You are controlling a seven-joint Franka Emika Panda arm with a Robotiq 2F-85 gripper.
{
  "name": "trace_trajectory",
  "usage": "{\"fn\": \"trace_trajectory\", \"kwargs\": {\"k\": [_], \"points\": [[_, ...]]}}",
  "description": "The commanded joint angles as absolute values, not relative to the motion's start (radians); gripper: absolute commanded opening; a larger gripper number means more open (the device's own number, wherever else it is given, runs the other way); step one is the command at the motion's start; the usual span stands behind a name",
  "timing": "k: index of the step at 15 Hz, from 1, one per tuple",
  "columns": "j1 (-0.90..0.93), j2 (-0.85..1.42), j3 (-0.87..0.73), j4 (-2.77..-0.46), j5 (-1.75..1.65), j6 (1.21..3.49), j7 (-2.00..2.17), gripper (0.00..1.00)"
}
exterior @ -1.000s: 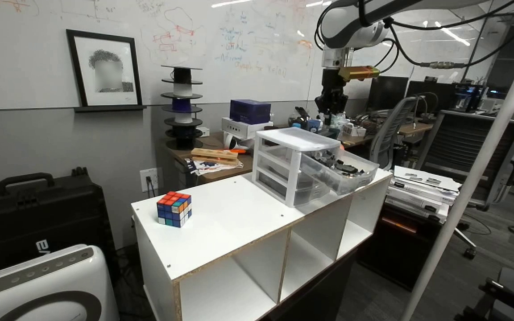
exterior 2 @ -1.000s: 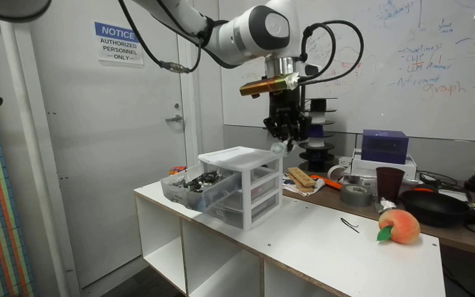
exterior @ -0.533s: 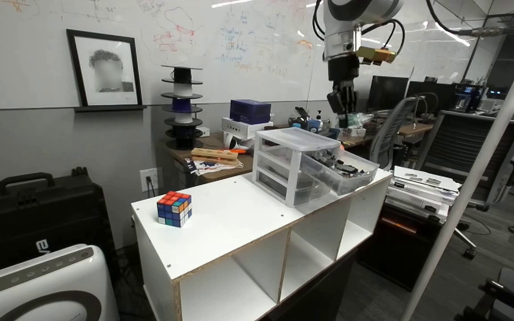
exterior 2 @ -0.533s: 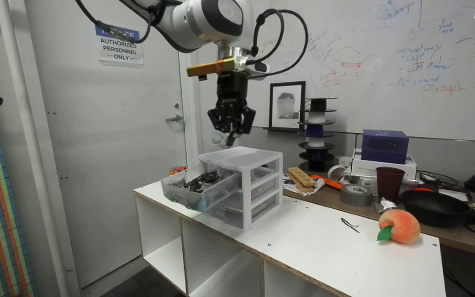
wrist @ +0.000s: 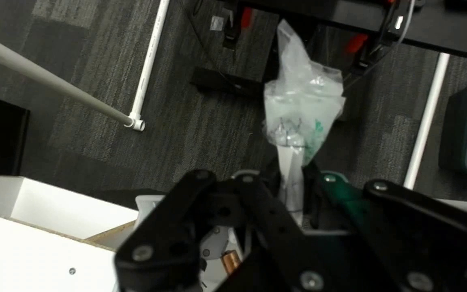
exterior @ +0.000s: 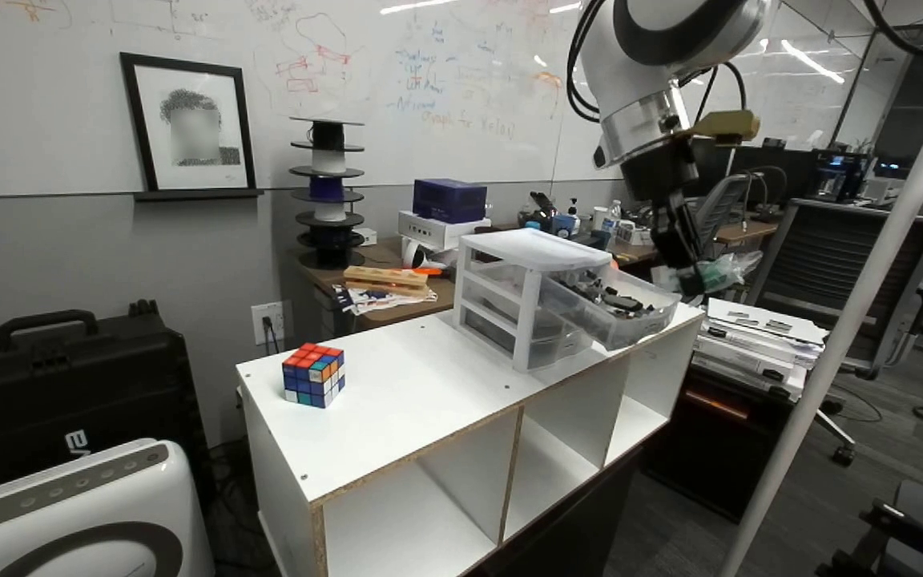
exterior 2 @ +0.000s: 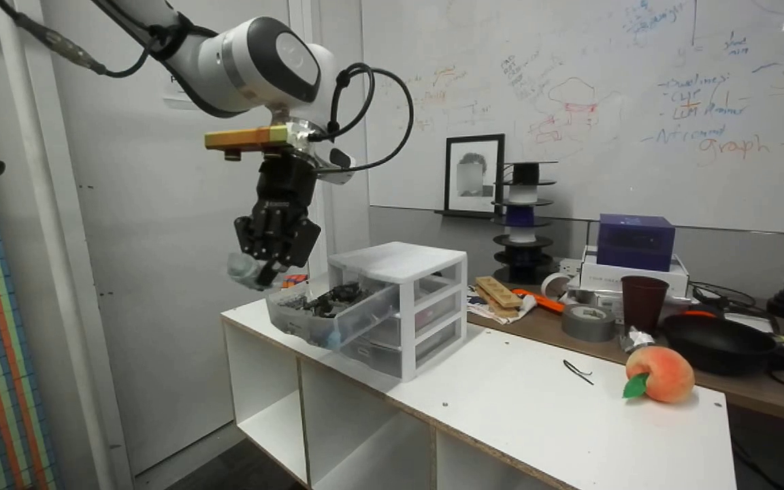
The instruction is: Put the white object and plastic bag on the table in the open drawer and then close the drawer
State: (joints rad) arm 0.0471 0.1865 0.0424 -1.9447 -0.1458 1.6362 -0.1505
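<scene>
Wrist view: the gripper (wrist: 292,184) is clamped, its black fingers (wrist: 273,180) pinching a crumpled, translucent plastic bag (wrist: 304,101) that bears green print. A white strip (wrist: 287,162) runs from the bag down between the fingers; I cannot tell whether it is a separate item or part of the bag. The bag extends past the fingertips and shows against dark carpet (wrist: 217,134).

The table (exterior 2: 535,408) carries a three-tier drawer unit (exterior 2: 407,327) with a white frame. Its uppermost drawer (exterior: 642,324) is pulled out, slopes down toward the front, and holds small dark parts (exterior 2: 341,299). In both exterior views the gripper hangs tilted near the outer end of this drawer, with the bag on the side away from the frame. From where I stand, I cannot determine whether the bag overhangs the drawer.

Additional items on the tabletop: a multicoloured puzzle cube (exterior: 313,375), well apart from the unit; and, on the unit's opposite side, a peach (exterior 2: 661,374) with a green leaf (exterior 2: 635,386) and a thin black item (exterior 2: 577,371), type not identifiable. Behind the table, a purple box (exterior 2: 635,239) sits on top of a white box (exterior 2: 633,278) on a brown workbench (exterior 2: 746,384).
</scene>
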Motion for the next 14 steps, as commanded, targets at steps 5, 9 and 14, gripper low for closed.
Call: {"fn": "trace_trajectory", "kwargs": {"k": [5, 9, 14], "points": [[0.031, 0.072, 0.036, -2.121, -0.172, 1.947, -0.143, 0.02], [0.028, 0.066, 0.036, -2.116, -0.137, 2.039, -0.14, 0.02], [0.02, 0.106, 0.022, -2.092, -0.15, 2.127, -0.131, 0.02]]}}
